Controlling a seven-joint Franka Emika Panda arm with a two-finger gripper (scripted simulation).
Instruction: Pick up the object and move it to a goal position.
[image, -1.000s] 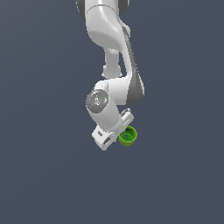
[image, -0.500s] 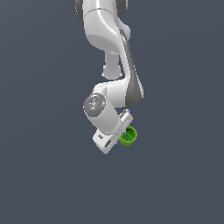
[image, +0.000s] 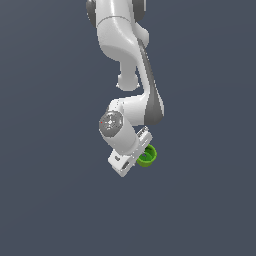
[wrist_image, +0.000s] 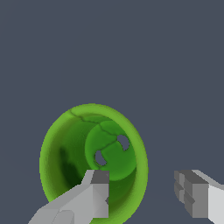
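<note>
Little has shifted since earlier: cup holds position, arm (image: 131, 75) sits slightly lower in the picture. Wrist view alone shows gripper (wrist_image: 144, 194) spread, one finger (wrist_image: 94, 194) inside the cup, mouth facing the camera.

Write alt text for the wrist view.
A bright green cup seen from above, hollow facing the camera. The tool is open, one finger in front of the cup's opening, the other outside its rim, over a plain grey surface.

Plain dark grey-blue floor (image: 55, 200), unmarked, green cup (image: 148, 156) on it, mouth up, partly hidden
</note>
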